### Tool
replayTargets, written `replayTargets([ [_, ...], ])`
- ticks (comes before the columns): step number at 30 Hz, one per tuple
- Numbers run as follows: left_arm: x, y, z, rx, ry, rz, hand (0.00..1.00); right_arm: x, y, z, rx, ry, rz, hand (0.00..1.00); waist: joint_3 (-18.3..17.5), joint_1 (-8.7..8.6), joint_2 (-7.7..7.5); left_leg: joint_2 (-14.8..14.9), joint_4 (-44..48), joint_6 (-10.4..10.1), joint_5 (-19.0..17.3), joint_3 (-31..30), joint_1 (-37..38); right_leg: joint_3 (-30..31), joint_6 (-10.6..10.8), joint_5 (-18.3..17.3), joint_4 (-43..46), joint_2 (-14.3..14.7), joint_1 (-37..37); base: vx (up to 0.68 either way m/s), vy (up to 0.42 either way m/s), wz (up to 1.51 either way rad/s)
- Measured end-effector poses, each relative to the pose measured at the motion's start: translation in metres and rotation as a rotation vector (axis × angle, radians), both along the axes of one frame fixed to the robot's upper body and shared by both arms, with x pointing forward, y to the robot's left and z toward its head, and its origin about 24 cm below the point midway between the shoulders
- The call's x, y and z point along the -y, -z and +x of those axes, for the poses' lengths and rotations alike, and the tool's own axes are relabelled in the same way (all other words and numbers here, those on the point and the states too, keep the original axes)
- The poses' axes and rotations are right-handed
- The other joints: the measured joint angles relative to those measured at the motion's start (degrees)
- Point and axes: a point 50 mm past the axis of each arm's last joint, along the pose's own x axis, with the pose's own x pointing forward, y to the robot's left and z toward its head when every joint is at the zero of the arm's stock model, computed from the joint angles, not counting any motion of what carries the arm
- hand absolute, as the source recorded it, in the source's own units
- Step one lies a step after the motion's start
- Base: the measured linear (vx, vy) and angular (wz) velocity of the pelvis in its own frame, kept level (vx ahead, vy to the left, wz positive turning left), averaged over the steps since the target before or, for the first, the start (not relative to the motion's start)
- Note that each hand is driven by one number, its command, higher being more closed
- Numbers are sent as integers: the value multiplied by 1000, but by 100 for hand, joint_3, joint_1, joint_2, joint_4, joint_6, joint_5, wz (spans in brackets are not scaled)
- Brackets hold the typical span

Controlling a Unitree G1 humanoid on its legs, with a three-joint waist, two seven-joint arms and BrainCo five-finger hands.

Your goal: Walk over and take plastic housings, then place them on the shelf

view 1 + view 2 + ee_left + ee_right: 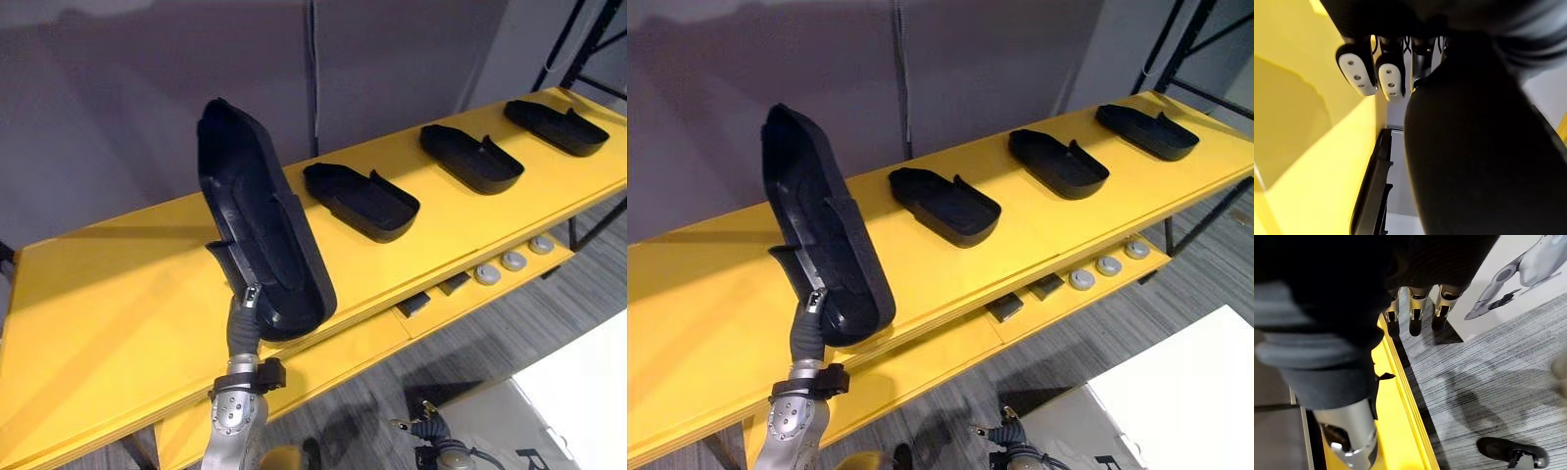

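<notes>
We see the left hand (pixel 245 307) closed around the lower end of a black housing (pixel 260 215), holding it tilted up over the yellow shelf (pixel 118 294). Three more housings (pixel 361 201) lie in a row on this shelf, further right. The right hand (pixel 1414 316) hangs over the floor (pixel 1488 382), fingers relaxed, holding nothing.

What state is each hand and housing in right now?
held housing: up on end, tilted, over the shelf front
left hand: shut on held housing
near housing: lying on shelf, hollow side up
middle housing: same
far housing: same
right hand: open, empty, hanging low
</notes>
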Motion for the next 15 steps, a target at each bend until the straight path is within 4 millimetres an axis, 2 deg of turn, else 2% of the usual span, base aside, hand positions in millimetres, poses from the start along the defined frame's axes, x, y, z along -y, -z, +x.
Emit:
replayTargets([
  [2,-1,0,0,-1,-18,0,100,-3,-2,-4,15,6,8,0,15,5,-35,-122,-29,16,35,-291,-1,1240,130,-159,-171,492,-423,11,-48,71],
  [4,0,0,0,0,-15,-1,100,-4,-4,-5,29,9,10,0,-10,-80,-82,-190,-40,11,46,-473,-33,1745,189,-177,-487,681,-471,24,-156,94],
  [6,3,-1,-1,2,-10,-4,100,-12,-3,-11,24,10,31,0,-99,-123,-318,-291,66,-11,46,-532,-61,1664,298,-21,-1206,548,-354,89,-258,115],
  [7,4,-1,-1,0,-9,-8,100,-12,-3,-11,24,11,31,0,-110,-117,-305,-261,78,-33,34,-536,-59,1612,297,-20,-1240,559,-318,115,-222,59],
  [9,6,-2,-2,5,-7,-20,100,-17,-5,-6,38,-10,38,0,-216,-28,-245,5,256,-244,-66,-573,-217,1423,175,69,-1527,777,-216,121,-172,16],
  [10,6,-2,-2,6,-6,-20,100,-19,-6,-3,44,-18,42,0,-251,-14,-246,52,269,-277,-89,-578,-252,1405,148,86,-1580,820,-195,167,-148,12],
  [15,14,-2,-3,0,28,-29,100,-22,-8,-4,60,-2,52,0,-307,32,-394,138,229,-346,-104,-696,-69,1108,102,139,-1914,920,277,150,-88,25],
])
